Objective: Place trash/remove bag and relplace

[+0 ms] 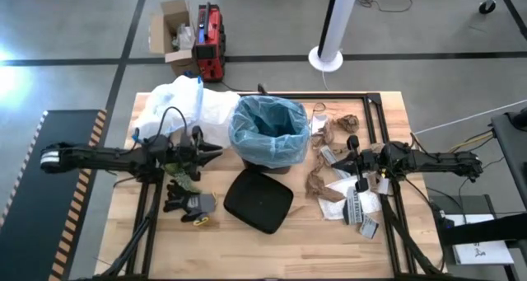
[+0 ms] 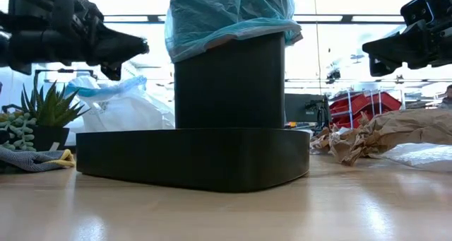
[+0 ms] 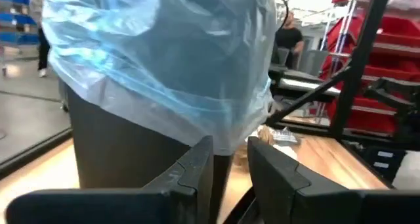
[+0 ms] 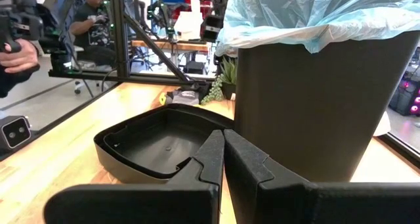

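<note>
With your empty left gripper (image 1: 216, 152) narrowly parted just beside the dark plastic bin (image 1: 268, 161), widen it, then pinch the crinkly light-blue bag's (image 1: 269, 129) overhanging skirt just ahead, while the right gripper (image 1: 344, 157) waits shut.

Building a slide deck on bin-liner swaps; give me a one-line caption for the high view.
Blue-lined bin mid-table, its lid off in front, trash piled right, left gripper and right gripper flanking.
</note>
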